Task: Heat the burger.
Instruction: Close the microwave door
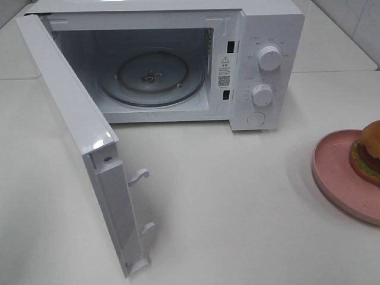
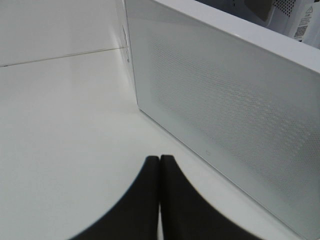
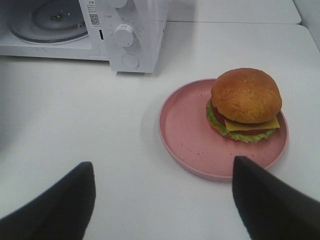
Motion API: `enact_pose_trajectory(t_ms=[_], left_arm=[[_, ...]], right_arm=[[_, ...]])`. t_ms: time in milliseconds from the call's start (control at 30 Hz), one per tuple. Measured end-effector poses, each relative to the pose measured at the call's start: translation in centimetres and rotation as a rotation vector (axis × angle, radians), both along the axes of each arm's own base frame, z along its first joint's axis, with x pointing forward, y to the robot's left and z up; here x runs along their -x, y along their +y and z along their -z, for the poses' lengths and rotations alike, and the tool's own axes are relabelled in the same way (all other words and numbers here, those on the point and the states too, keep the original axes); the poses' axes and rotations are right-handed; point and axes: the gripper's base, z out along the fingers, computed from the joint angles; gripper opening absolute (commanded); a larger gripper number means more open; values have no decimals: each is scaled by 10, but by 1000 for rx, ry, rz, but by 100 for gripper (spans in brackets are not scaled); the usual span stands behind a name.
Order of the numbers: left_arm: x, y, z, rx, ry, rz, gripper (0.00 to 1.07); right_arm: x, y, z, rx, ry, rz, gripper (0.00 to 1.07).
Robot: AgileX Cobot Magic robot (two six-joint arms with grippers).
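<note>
In the right wrist view the right pincer (image 3: 162,192) fills the lower corners of the frame, its two dark fingers (image 3: 62,205) spread wide apart with nothing between them, hanging over bare white table (image 3: 75,115). Just beyond the gap, right of center, sits a pink speckled plate (image 3: 187,132), and on its far right part rests the burger (image 3: 245,102): a glossy brown bun over a yellow cheese corner, a red layer and green lettuce. The burger is upright and touches only the plate.

In the left wrist view the left pincer (image 2: 159,200) shows at the bottom center, its dark fingers pressed together so only a thin line parts them, holding nothing. Past it, filling the right side of the frame, is the perforated outer face of the microwave door (image 2: 225,105).

In the high view the door (image 1: 77,142) stands swung open toward the lower left, with two latch hooks (image 1: 139,175) jutting from its edge. The plate and burger are cut by the right edge, well apart from the microwave (image 1: 261,35). The oven sits at the top of the frame, its cavity showing a glass turntable (image 1: 151,74); two round knobs (image 1: 270,58) and a button are on the panel at the right.
</note>
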Motion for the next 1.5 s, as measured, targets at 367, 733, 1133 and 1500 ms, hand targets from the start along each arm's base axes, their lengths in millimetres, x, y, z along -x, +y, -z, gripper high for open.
enact_pose_trajectory(t_ms=[367,733,1133,1500], left_arm=[[-67,-18,22,-23,88,-2,0],[-132,-35,58,-10,50,-6,0],[-158,-55,94,-23,73,47,0],[-162,-79,109,-35,53,141,0]], right_arm=[[0,0,0,0,0,0,71],[0,0,0,0,0,0,71],[0,0,0,0,0,0,71],[0,0,0,-1,0,-1,71]])
